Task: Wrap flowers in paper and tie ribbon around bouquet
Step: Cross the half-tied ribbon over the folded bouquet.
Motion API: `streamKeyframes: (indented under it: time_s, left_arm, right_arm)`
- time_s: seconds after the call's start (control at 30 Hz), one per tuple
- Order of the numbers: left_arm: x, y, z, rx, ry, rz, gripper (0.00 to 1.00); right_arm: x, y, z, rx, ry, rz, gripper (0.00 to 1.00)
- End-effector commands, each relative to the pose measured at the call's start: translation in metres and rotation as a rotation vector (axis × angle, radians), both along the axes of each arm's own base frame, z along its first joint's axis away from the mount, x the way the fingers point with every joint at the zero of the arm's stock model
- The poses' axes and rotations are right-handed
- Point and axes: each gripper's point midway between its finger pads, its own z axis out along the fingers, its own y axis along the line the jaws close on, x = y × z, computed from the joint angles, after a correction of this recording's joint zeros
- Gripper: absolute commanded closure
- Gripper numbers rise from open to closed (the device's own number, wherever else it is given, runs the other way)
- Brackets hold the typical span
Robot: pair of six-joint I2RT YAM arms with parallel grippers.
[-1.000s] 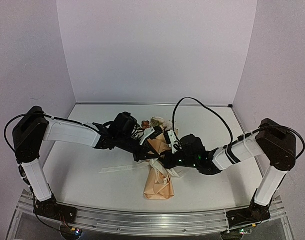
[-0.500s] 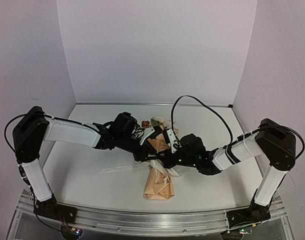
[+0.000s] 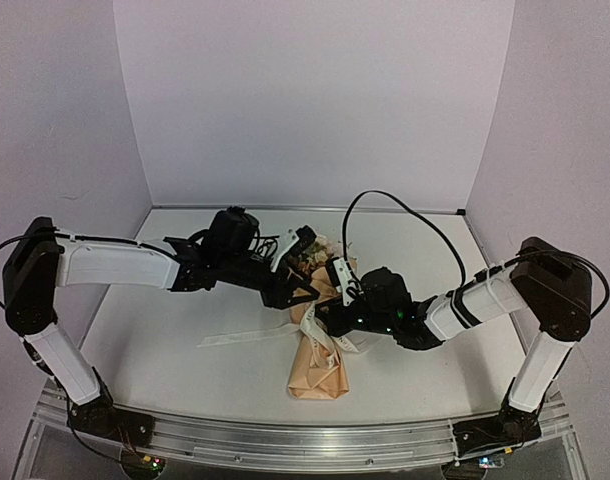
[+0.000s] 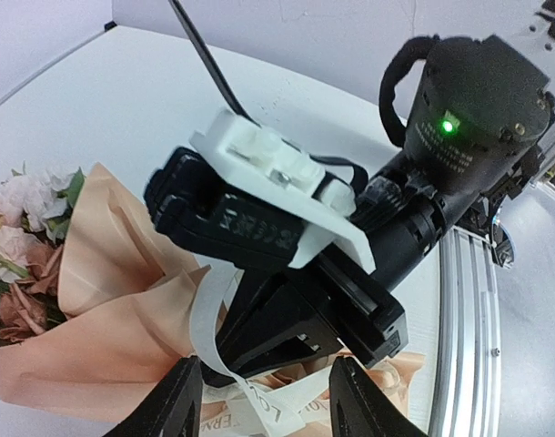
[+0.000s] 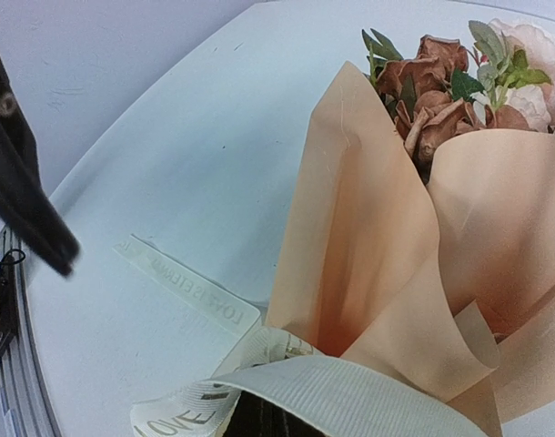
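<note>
The ribbon [image 5: 182,421] carries printed capitals. "LOVE" reads clearly on its loop at the near edge of the right wrist view. Its flat tail on the table [image 5: 168,182] repeats "LOVE", and the other letters blur.

Peach-tan paper [image 5: 368,237], rusty-brown and pale pink flowers [image 5: 438,86] with green leaves [image 5: 466,84], cream ribbon [image 5: 191,291] printed with faint grey lettering, on a white table [image 5: 168,164].

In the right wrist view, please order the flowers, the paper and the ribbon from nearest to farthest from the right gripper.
1. ribbon, at the right gripper, bottom edge.
2. paper, middle.
3. flowers, top right.
</note>
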Motion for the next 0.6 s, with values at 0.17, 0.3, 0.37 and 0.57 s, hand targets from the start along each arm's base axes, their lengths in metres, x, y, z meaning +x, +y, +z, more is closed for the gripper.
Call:
streamKeyframes:
  time_s: [0.17,0.3,0.37,0.57]
  left_arm:
    - [0.044,0.029,-0.029,0.069,0.106,0.218,0.59]
    - [0.041,0.023,-0.047,0.087,0.175,0.190,0.60]
    - [0.037,0.017,-0.055,0.091,0.216,0.153,0.61]
    - [0.029,0.006,-0.055,0.053,0.257,0.087,0.59]
  right_arm:
    - [0.012,0.007,0.022,0.052,-0.053,-0.018,1.00]
    - [0.011,0.008,0.024,0.056,-0.054,-0.015,1.00]
    - [0.011,0.008,0.024,0.056,-0.055,-0.015,1.00]
    - [0.011,0.008,0.025,0.058,-0.057,-0.015,1.00]
